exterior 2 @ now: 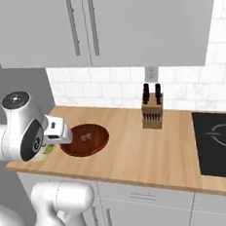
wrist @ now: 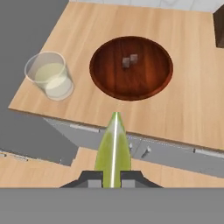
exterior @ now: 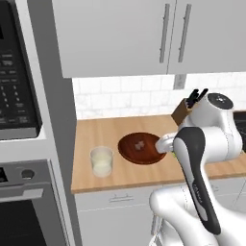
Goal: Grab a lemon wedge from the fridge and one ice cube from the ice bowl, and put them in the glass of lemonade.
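You have the gripper [wrist: 113, 181] closed on the lemon wedge [wrist: 113, 151], which stands up between the jaws as a narrow yellow-green sliver with a pale ridge along it. In the hand view it appears across the front edge of the worktop [wrist: 192, 109], its tip against the wood and the rest against the drawer fronts.

The worktop is a warm, light wooden slab. At its left end it stops against a tall grey panel [exterior: 57, 144], and beyond that panel you see a built-in oven [exterior: 24, 211] with a black microwave [exterior: 17, 67] above it. The glass of lemonade [exterior: 101, 161] stands near the front left corner of the worktop, upright, with pale liquid in its lower part. The ice bowl [exterior: 140, 148] sits just to the right of the glass, apart from it, a little further back from the front edge; two small ice cubes [wrist: 129, 60] lie close together near its middle.

Further right, toward the back edge, a wooden knife block [exterior 2: 152, 113] with dark handles stands by the wall, well apart from the bowl. At the right end of the worktop a black cooktop [exterior 2: 219, 144] is set flush into the wood.

Behind everything runs a white tiled backsplash [exterior 2: 113, 90] carrying a small wall socket [exterior 2: 151, 73], and pale grey wall cupboards [exterior 2: 125, 20] with long bar handles hang above it. Below the worktop you have pale grey drawer fronts [exterior 2: 142, 195] with short handles.
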Robot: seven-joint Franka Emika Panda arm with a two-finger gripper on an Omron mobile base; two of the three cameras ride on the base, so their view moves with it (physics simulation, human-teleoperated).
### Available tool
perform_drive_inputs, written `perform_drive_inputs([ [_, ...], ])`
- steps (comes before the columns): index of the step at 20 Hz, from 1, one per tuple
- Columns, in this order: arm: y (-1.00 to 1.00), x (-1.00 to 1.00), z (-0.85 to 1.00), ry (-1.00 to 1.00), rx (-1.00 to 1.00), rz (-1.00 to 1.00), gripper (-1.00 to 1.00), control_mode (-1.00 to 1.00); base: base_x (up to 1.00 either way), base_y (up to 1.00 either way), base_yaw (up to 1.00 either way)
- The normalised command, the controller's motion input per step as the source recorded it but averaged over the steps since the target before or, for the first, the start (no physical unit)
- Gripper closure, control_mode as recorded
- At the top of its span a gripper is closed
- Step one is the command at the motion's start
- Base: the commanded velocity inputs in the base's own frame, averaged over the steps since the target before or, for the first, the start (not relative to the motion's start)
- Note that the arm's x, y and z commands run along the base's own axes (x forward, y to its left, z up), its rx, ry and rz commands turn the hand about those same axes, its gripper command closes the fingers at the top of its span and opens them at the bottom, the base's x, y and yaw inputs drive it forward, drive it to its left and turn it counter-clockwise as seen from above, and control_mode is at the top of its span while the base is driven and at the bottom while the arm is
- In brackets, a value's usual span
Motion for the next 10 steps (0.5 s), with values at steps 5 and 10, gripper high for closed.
perform_drive_inputs([
  [5, 0.00, 0.00, 0.00, 0.00, 0.00, 0.00, 1.00, 1.00, 0.48, 0.00, 0.00],
  [10, 0.00, 0.00, 0.00, 0.00, 0.00, 0.00, 1.00, 1.00, 0.00, 0.00, 0.00],
])
